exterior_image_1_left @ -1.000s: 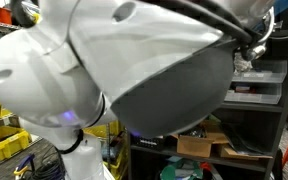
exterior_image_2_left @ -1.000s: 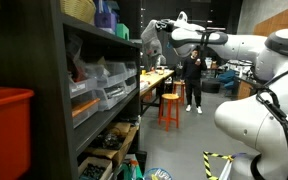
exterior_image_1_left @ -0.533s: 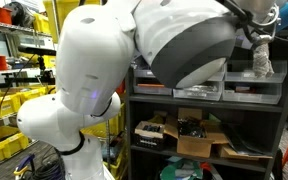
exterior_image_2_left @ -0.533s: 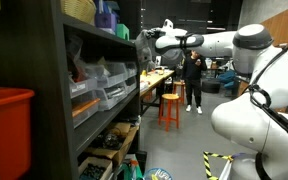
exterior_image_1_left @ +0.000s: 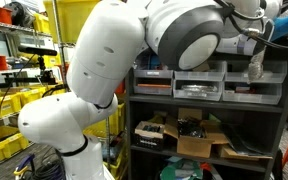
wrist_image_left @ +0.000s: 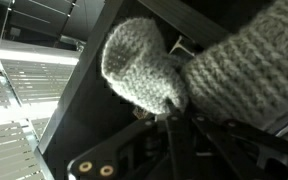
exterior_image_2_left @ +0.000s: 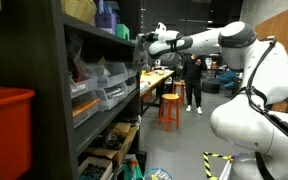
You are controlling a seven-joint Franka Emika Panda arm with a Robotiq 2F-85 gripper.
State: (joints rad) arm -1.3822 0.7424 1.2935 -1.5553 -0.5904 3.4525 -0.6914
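My gripper is shut on a grey knitted cloth piece that hangs down from it, in front of the upper level of a dark shelving unit. In an exterior view the gripper reaches close to the top front edge of the same shelving. In the wrist view the knitted piece fills the upper frame, and the dark fingers pinch its lower edge. The shelf frame runs behind it.
Clear plastic drawers and cardboard boxes fill the shelves. Yellow bins stand on a rack beside them. A red bin sits on a near shelf. An orange stool and a standing person are in the aisle.
The arm has swung away from one exterior camera, uncovering the shelves. The gripper with the knitted piece has moved closer to the shelf top.
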